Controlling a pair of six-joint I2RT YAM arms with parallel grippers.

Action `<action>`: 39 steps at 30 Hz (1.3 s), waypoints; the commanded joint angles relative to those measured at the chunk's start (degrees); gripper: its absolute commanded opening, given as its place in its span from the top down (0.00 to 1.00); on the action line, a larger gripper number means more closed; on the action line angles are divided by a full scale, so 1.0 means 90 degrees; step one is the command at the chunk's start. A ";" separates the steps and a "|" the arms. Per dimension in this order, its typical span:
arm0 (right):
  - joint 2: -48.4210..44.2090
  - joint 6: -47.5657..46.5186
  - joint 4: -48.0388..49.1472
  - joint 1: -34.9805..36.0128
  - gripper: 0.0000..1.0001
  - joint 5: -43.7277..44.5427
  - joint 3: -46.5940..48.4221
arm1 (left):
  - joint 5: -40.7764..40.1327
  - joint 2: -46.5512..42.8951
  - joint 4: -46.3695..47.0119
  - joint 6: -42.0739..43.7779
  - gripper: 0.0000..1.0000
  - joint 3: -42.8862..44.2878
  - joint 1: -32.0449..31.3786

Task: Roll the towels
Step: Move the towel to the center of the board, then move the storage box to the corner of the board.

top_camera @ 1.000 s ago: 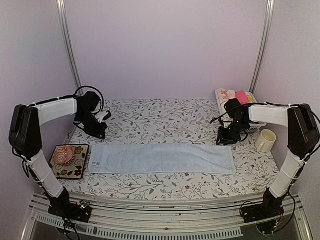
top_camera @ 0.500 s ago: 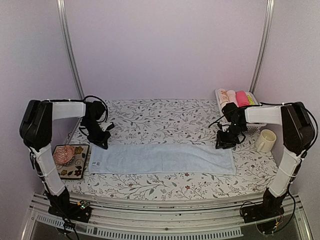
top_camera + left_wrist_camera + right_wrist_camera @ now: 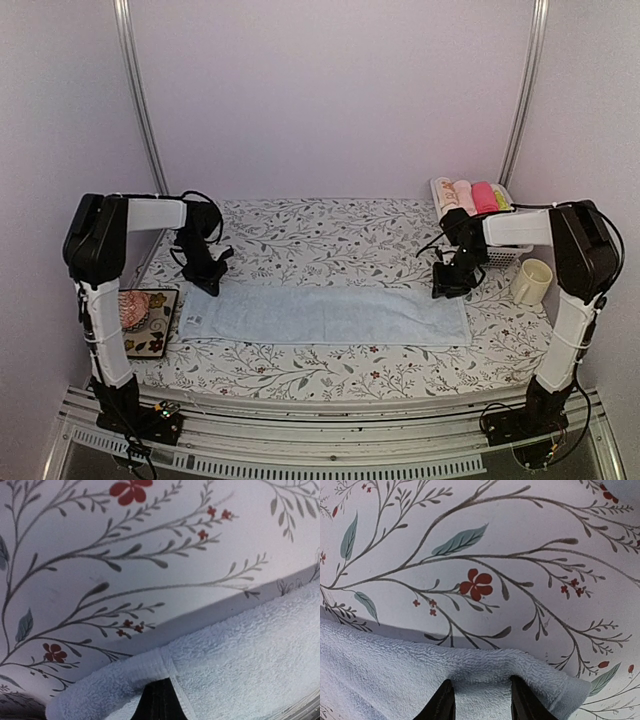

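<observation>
Towel [image 3: 395,680] edge between right fingers [image 3: 443,702] (wrist view)

One light blue towel [image 3: 320,315] lies on one floral table [image 3: 300,240]. One white basket [image 3: 514,256] holds at least three rolled cloths [image 3: 472,195]. There is one cream mug [image 3: 531,281], one floral tray [image 3: 152,346] bearing one pink knitted lump [image 3: 132,308], and two robot arms: the left arm [image 3: 140,213] and the right arm [image 3: 515,228].

The left arm [image 3: 150,213] and right arm [image 3: 515,228] are each wearing white covers over their long links, with bulky black joint blocks between. Thin black cables [image 3: 198,194] are looping at the wrists. Dark tapered fingertips [image 3: 442,700] are showing at the bottom of the right wrist view.
</observation>
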 commanded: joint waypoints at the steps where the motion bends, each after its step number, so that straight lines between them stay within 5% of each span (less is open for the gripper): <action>1: 0.0626 -0.0043 0.0239 -0.0205 0.60 0.0486 0.0330 | -0.0401 0.0712 0.0393 -0.0044 1.00 0.0403 -0.0021; 10: 0.1221 -0.0331 0.0132 -0.0228 0.60 0.0740 0.1130 | -0.0435 0.1177 0.0363 -0.0077 1.00 0.1096 -0.0009; 17: 0.0718 -0.0361 0.0007 -0.0215 0.59 0.0688 0.1164 | -0.0049 0.0825 0.0424 -0.0168 1.00 0.0911 -0.0134; 26: 0.0901 -0.0539 -0.0400 -0.0169 0.47 0.0533 0.2750 | -0.0288 0.0519 0.0378 -0.0129 0.38 0.1471 -0.0236; 31: 0.1633 -0.0537 -0.0639 -0.0179 0.43 0.0803 0.3772 | -0.0402 0.0549 0.0145 -0.0108 0.22 0.2080 -0.0306; 39: 0.2013 -0.0489 -0.0680 -0.0241 0.42 0.1226 0.4107 | -0.0444 0.0395 0.0013 -0.0076 0.16 0.2282 -0.0490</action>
